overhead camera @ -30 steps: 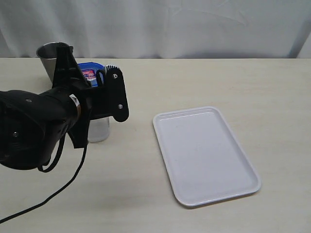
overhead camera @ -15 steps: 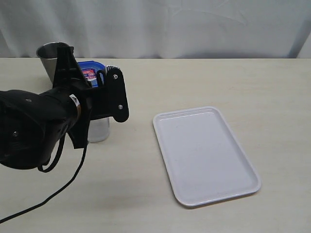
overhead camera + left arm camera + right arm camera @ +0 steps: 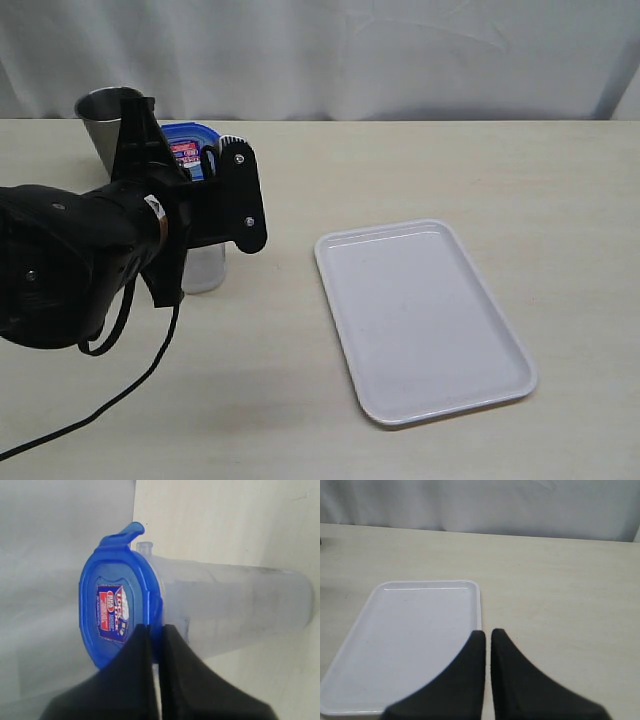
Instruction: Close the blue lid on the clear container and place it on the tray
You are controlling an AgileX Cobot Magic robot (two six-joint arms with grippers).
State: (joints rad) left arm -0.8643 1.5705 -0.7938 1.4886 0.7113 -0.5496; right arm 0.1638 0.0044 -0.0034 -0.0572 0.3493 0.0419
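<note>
Left claw (image 3: 156, 630), one of two, is pinching, almost closed, the rim of the single blue lid (image 3: 115, 580) sitting on the one clear container (image 3: 235, 605), which is standing on the surface (image 3: 450, 170) left of the one tray (image 3: 425, 320). Right claw (image 3: 487, 632) is hanging with fingers together, gripping nothing. Only the exterior view is showing one grey cup (image 3: 100, 115); only the left wrist view, a raised lid tab.
</note>
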